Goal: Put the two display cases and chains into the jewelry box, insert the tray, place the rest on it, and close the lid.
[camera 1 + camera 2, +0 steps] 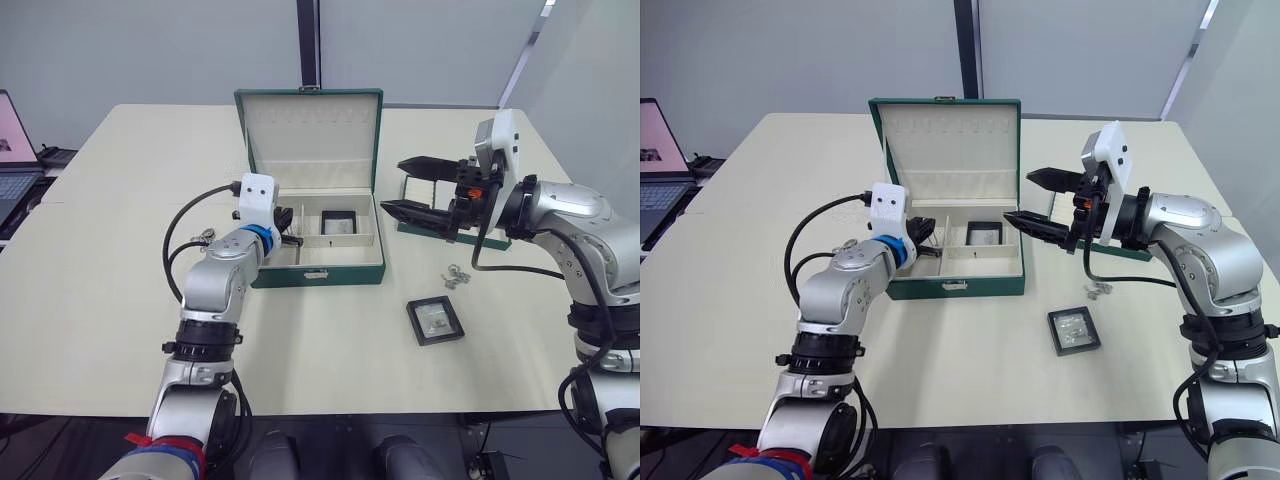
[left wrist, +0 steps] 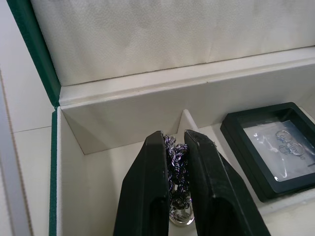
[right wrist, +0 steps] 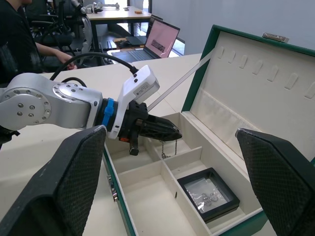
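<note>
Overhead, my left gripper (image 1: 288,226) sits inside the jewelry box (image 1: 315,265), in its left compartment; one display case (image 1: 339,222) lies in the right compartment, the other case (image 1: 435,321) on the table (image 1: 100,280) near the loose pieces (image 1: 457,276). My right gripper (image 1: 1035,200) hovers beside the box with its jaws wide apart, holding nothing.

Left wrist: my fingers (image 2: 147,196) are clamped on a twisted silver chain (image 2: 176,157). It looks limp, light and slippery; I judge a mid-length pinch best.

Right wrist: the chain (image 3: 169,147) dangles over the compartment; the lid (image 3: 261,83) stands upright.
</note>
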